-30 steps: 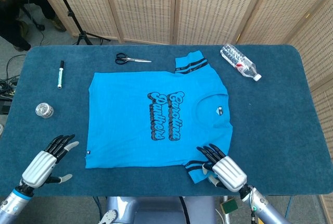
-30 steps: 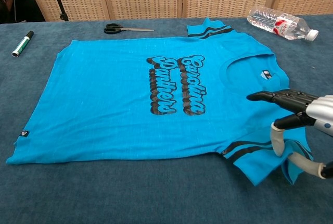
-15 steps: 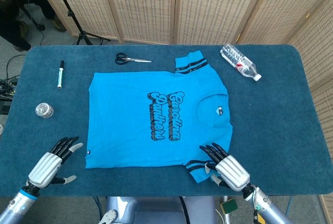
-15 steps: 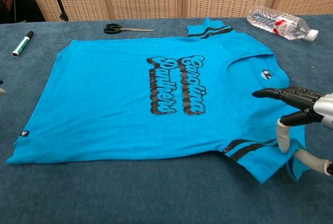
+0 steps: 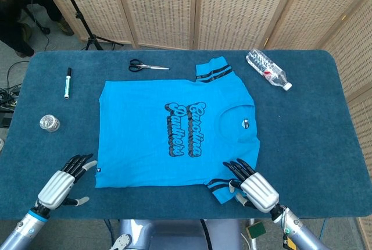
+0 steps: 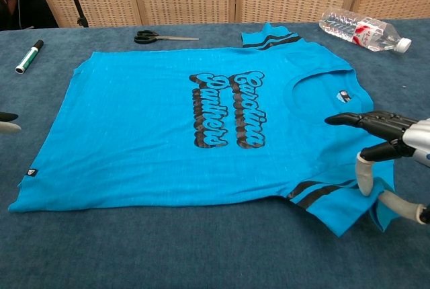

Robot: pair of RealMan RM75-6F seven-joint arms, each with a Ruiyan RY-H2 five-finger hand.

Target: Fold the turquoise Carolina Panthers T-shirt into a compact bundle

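Note:
The turquoise Carolina Panthers T-shirt [image 5: 168, 134] lies spread flat, print up, in the middle of the blue table; its collar points to the right [image 6: 201, 121]. My right hand [image 5: 253, 186] is over the near sleeve [image 6: 336, 201], some fingers stretched out, thumb hanging down to the sleeve's cloth [image 6: 390, 141]. It holds the sleeve's edge. My left hand [image 5: 61, 183] is open beside the shirt's near hem corner, just off the cloth. In the chest view only the left hand's fingertips [image 6: 8, 121] show at the left edge.
Black scissors [image 5: 146, 65] lie behind the shirt, a marker [image 5: 67, 82] at the far left and a small round roll [image 5: 50, 123] at the left. A water bottle [image 5: 268, 70] lies at the far right. Folding screens stand behind the table.
My left hand has moved right and forward toward the shirt's hem corner, entering the chest view. The right hand shifted slightly and the near sleeve now lies flatter.

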